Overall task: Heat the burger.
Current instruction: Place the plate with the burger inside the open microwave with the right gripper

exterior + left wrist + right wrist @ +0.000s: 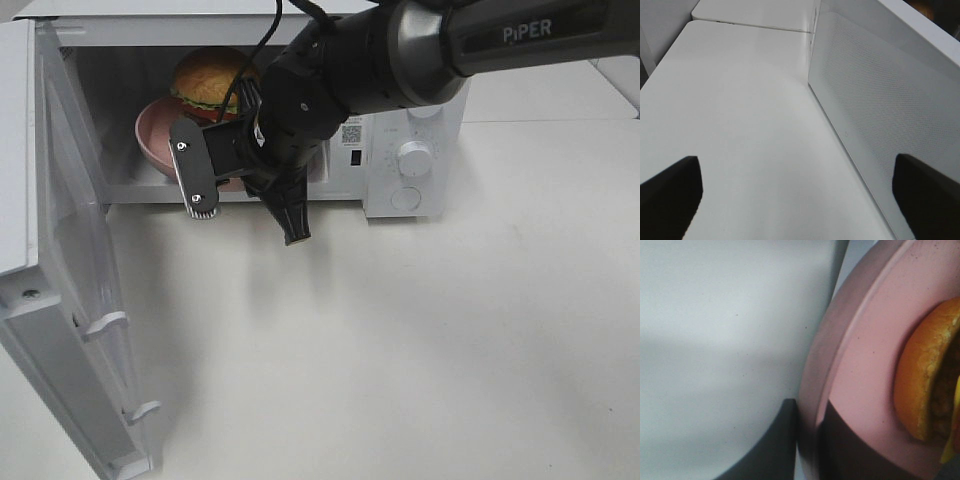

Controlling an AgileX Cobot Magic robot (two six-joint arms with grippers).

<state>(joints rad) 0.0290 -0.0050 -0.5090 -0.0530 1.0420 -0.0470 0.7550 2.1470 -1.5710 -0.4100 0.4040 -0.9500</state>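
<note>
Burger (208,78) sits on the pink plate (150,135) inside the microwave (415,150), whose door (70,250) stands open. Right claw (812,455) is pinched tight on the plate's rim, evidently so the food is handled by its carrier rather than touched. Only the right wrist view shows that pinch; from overhead the arm hides it. Left claw (800,200) gapes wide, empty, over the counter (740,110) beside the door.

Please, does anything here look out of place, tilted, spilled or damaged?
Nothing stands out. The burger sits whole on the pink plate inside the microwave, whose door stands open, and nothing is spilled. The right gripper is shut on the plate's rim; whether the plate is tilted cannot be told.
</note>
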